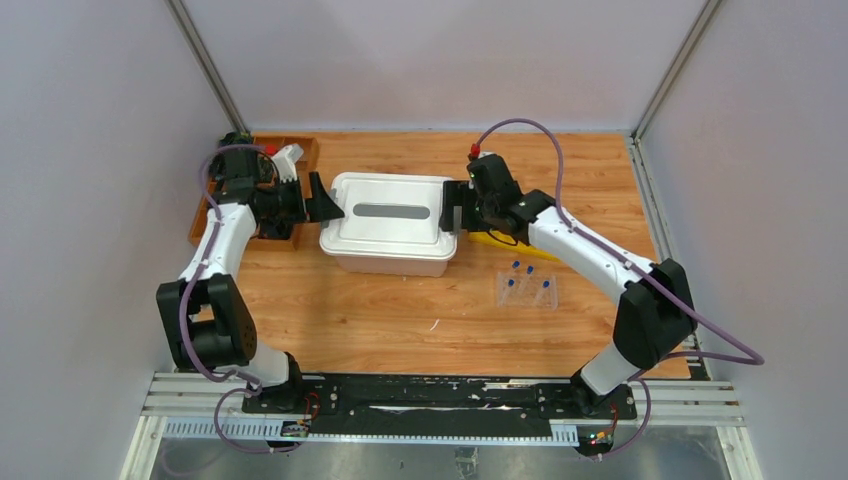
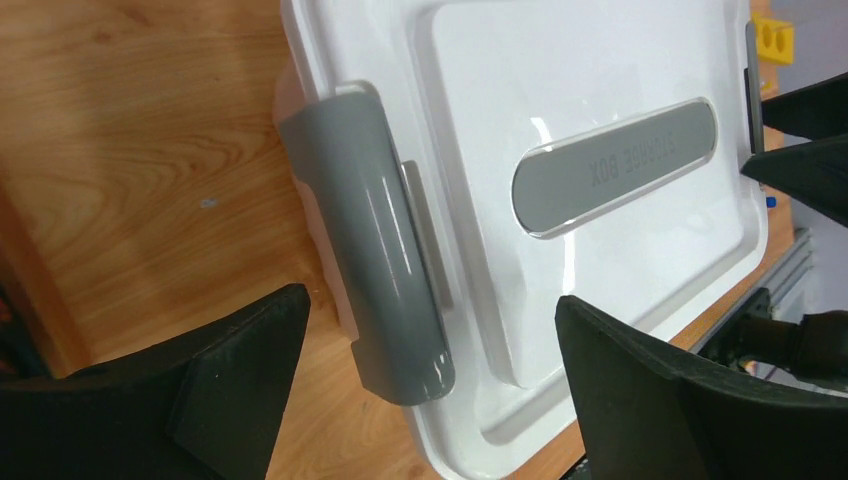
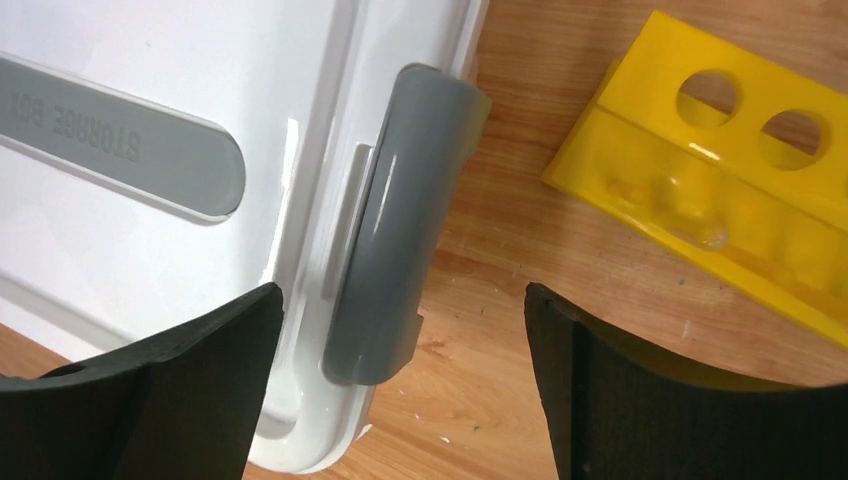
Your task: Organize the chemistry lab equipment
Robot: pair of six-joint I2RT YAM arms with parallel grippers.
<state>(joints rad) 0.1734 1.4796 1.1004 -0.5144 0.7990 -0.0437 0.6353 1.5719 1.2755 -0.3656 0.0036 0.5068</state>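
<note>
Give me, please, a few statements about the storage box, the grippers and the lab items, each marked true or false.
1. The white plastic storage box stands open, its lid off. False: the lid sits on the box.
2. The left gripper and the right gripper are both open and hold nothing. True.
3. Each gripper is at a grey latch, one at each end of the lid. True.
4. The yellow holed rack lies by the left gripper. False: it lies beside the box on the right gripper's side.
5. The small clear blue-capped vials lie loose on the lid. False: they stand in the clear vial tray on the table.
</note>
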